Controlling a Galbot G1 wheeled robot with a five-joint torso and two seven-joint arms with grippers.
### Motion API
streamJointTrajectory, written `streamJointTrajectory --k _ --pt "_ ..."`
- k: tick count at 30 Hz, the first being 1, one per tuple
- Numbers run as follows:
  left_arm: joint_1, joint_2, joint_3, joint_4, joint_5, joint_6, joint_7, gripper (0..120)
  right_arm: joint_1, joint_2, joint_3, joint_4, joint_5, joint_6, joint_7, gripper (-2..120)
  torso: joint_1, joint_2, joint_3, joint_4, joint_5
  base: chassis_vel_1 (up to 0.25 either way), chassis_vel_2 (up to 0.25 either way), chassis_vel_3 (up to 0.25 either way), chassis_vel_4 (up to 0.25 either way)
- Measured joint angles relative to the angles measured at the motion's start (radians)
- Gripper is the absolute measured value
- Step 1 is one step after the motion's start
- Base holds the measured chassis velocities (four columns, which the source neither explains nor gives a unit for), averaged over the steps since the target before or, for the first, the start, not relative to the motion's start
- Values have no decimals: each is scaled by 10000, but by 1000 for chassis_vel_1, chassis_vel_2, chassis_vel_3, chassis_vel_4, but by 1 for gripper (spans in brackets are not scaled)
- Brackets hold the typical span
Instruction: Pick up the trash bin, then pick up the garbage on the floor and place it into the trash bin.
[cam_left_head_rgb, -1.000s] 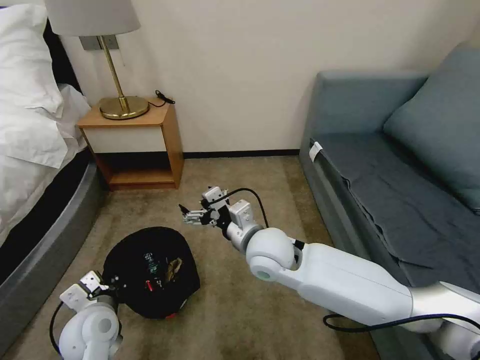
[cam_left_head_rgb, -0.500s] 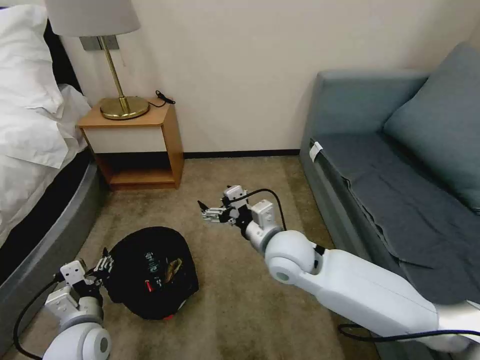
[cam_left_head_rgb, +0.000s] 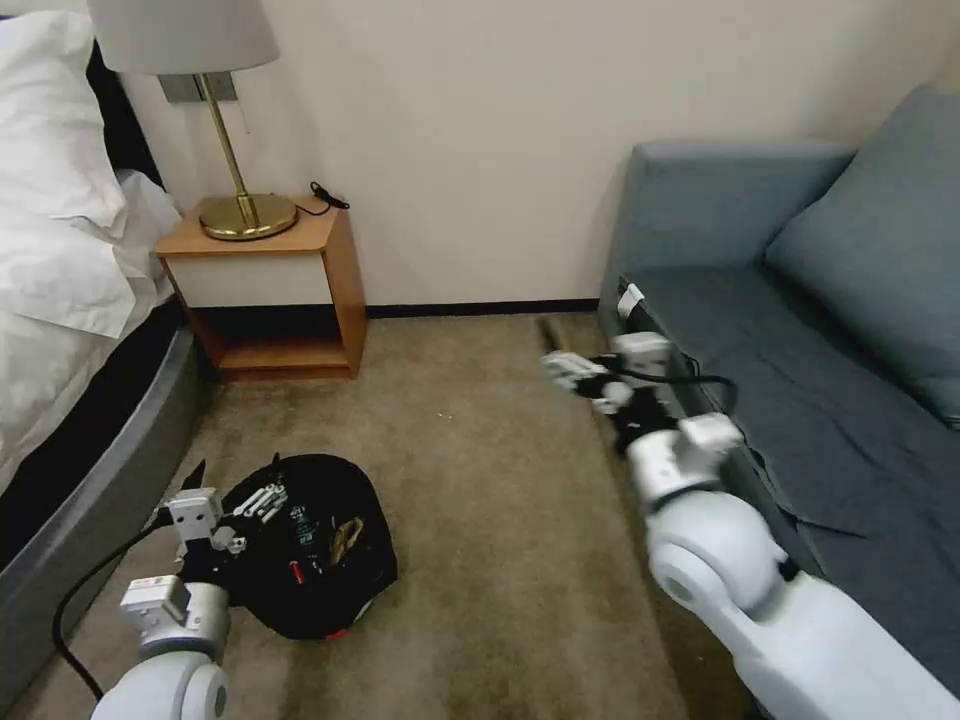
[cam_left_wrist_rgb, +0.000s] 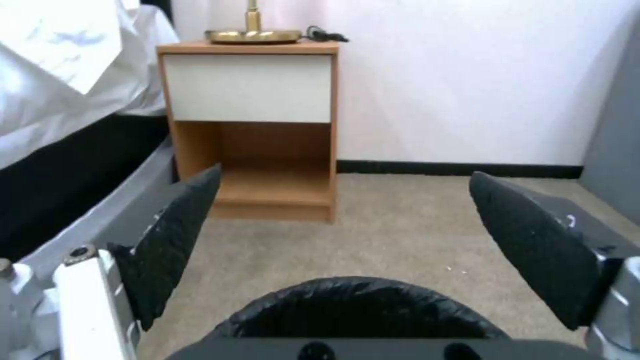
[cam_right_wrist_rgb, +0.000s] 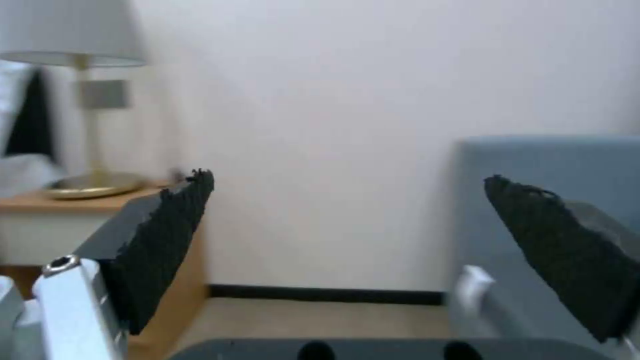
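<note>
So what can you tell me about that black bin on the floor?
The bin is round and black, lined with a glossy, crinkled plastic bag. It sits on the carpet near the bed, mouth facing up. Inside lie small litter pieces: something green-labelled, something gold-brown, a bit of red. The left gripper hangs open at its left rim; contact is unclear.

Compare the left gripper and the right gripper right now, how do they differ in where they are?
The left gripper sits low at the trash bin, at its left rim; the right gripper hangs higher beside the sofa, away from the bin. In its wrist view the left gripper frames the bin's rim; the right gripper frames bare wall. Both have open jaws holding nothing.
</note>
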Motion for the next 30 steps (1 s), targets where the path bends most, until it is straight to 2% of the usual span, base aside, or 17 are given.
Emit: streamJointTrajectory --k 1,5,6,9,14,22,30 --pt "0 0 0 0 0 0 0 100 0 0 0 0 0 0 0 100 0 0 0 0 0 0 0 0 0" --pt "91 53 100 4 70 -163 33 100 -1767 1451 639 375 -1844 131 -89 100 0 0 0 -1 -2 0 0 0 0" --pt "91 53 100 4 70 -163 33 100 -1767 1451 639 375 -1844 131 -89 100 0 0 0 -1 -2 0 0 0 0" --pt "117 89 152 37 87 -266 76 100 -2653 2302 726 542 -2791 296 -128 100 0 0 0 1 -4 0 0 0 0" --pt "103 99 240 56 76 -314 102 100 -3076 2948 660 553 -3524 493 -173 100 0 0 0 2 -3 0 0 0 0" --pt "179 55 293 71 49 -391 46 100 -3429 3207 543 369 -3706 596 -187 100 0 0 1 2 -2 0 0 0 0" --pt "302 21 406 262 80 -816 39 100 -3494 3317 475 181 -3752 699 -184 100 0 0 1 3 -2 0 0 0 0"
